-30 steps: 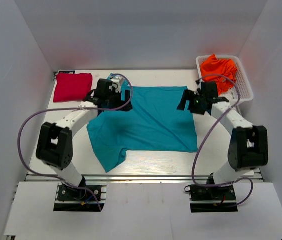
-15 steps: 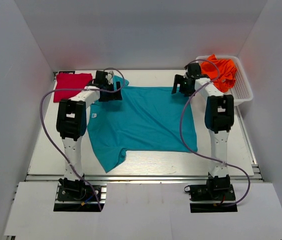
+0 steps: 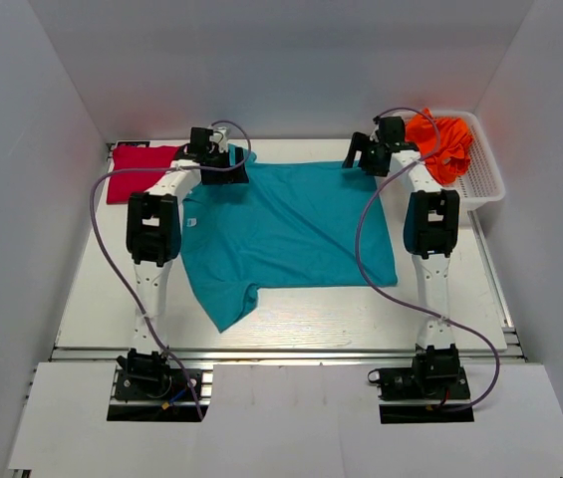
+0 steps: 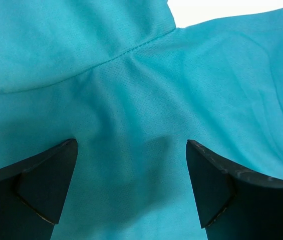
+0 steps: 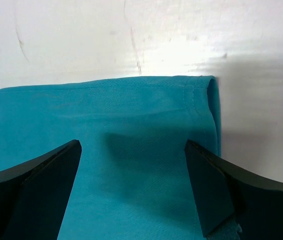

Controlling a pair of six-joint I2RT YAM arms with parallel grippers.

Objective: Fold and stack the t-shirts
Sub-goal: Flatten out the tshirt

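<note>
The teal t-shirt (image 3: 286, 224) lies spread on the white table, one sleeve sticking out at the front left. My left gripper (image 3: 219, 167) is open over its far left corner; in the left wrist view (image 4: 131, 145) teal cloth with a seam (image 4: 131, 50) fills the gap between the fingers. My right gripper (image 3: 363, 161) is open over the far right corner; the hemmed corner (image 5: 201, 95) shows in the right wrist view between the fingers (image 5: 131, 147). The red t-shirt (image 3: 141, 169) lies folded at the far left. The orange t-shirt (image 3: 442, 139) is crumpled in the basket.
A white slatted basket (image 3: 485, 174) stands at the far right corner. White walls enclose the table on three sides. Both arms stretch far out, their cables (image 3: 102, 229) looping over the table sides.
Both arms have reached further toward the back of the table, and the teal shirt's far edge has shifted back with them. The shirt now lies flatter.
</note>
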